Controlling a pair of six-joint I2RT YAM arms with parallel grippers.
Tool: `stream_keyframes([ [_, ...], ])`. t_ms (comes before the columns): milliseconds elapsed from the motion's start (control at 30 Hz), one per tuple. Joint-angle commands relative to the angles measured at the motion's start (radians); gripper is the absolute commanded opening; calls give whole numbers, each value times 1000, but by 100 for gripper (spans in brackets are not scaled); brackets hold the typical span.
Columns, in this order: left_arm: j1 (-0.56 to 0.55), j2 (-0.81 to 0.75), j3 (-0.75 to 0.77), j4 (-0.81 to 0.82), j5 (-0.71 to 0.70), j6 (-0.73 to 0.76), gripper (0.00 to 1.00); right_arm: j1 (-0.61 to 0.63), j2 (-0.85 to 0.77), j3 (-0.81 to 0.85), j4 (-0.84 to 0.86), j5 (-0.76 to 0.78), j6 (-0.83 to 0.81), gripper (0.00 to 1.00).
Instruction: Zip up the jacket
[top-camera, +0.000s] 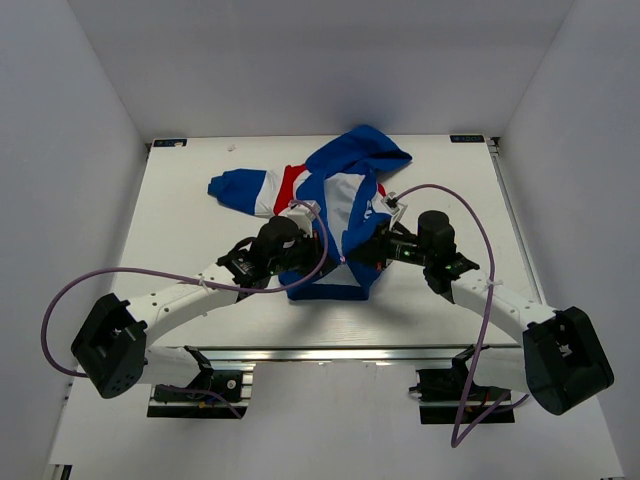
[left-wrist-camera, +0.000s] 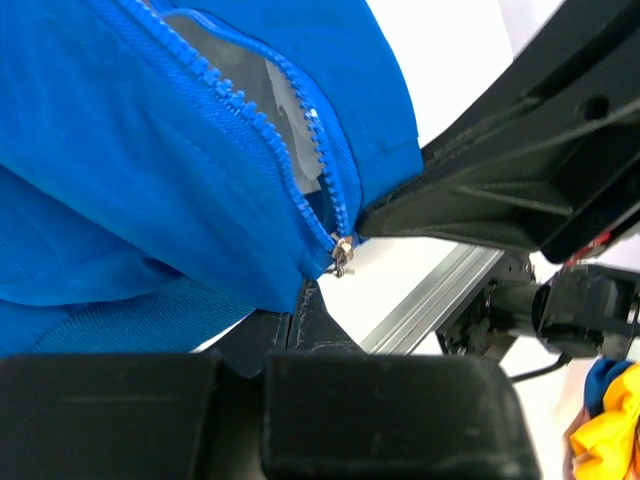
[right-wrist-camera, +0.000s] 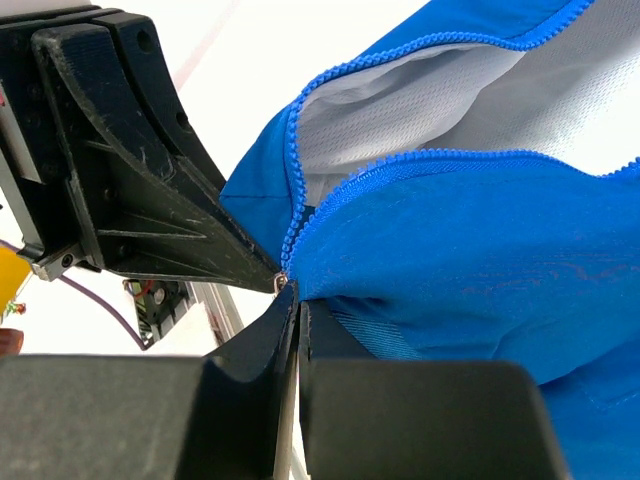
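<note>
The royal-blue jacket (top-camera: 345, 190) with white and red panels lies spread on the white table (top-camera: 190, 210), hood towards the back. Its front zipper (left-wrist-camera: 300, 120) is open, showing the pale lining, and the two tooth rows meet at the small metal slider (left-wrist-camera: 340, 257) by the bottom hem. My left gripper (left-wrist-camera: 298, 292) is shut, with its tips pinching the blue hem just below the slider. From the other side, my right gripper (right-wrist-camera: 297, 302) is shut on the hem fabric right by the slider (right-wrist-camera: 283, 282). In the top view the two grippers, left (top-camera: 328, 258) and right (top-camera: 360, 254), meet tip to tip.
An aluminium rail (top-camera: 330, 353) runs along the table's near edge. Purple cables (top-camera: 470, 215) loop over both arms. White walls close in the left and right sides. A yellow and blue cloth (left-wrist-camera: 608, 420) shows low at the right of the left wrist view.
</note>
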Motion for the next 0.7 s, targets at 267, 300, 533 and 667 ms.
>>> stream_keyframes([
  [267,-3,-30,13,-112,140,130,0,-10,-13,26,52,-12,-15,0],
  [300,-3,-32,15,-120,148,143,0,-12,-11,31,49,-18,-15,0],
  [533,-2,-52,13,-157,137,172,0,-12,2,59,-2,-58,-39,0],
  [667,-2,-38,42,-178,71,128,9,-13,-5,52,-45,-78,-48,0],
])
